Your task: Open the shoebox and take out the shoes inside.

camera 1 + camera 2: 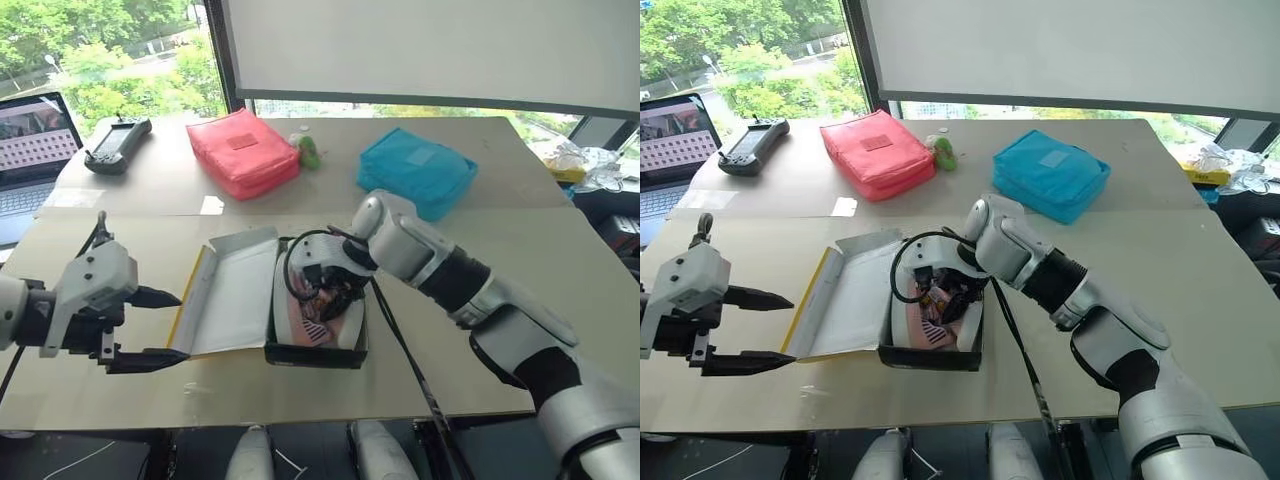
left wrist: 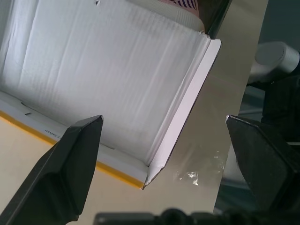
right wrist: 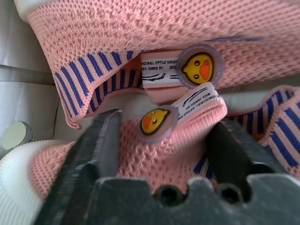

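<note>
- Shoebox (image 1: 300, 350): stood open on the bench (image 1: 560, 250), lid (image 1: 230, 295) folded flat toward the left claw.
- Shoes (image 3: 154, 93): pink knit, duck badges, lay inside the box.
- Right claw (image 3: 161, 140): reached down into the box, fingers (image 3: 101, 145) straddling one shoe's upper; grip not yet confirmed.
- Left claw (image 1: 150, 328): spread wide, empty, beside the lid's edge.
- Behind: red pouch (image 1: 242, 150), blue pouch (image 1: 415, 170).

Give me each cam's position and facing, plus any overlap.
Head stereo pair: looks forward and down at the table; both arms in frame.
Left wrist: along the left end effector at the open shoebox lid; its two fingers show.
Right wrist: along the right end effector into the shoes; its fingers straddle one.
Shared: both eyes and left wrist see the lid.
</note>
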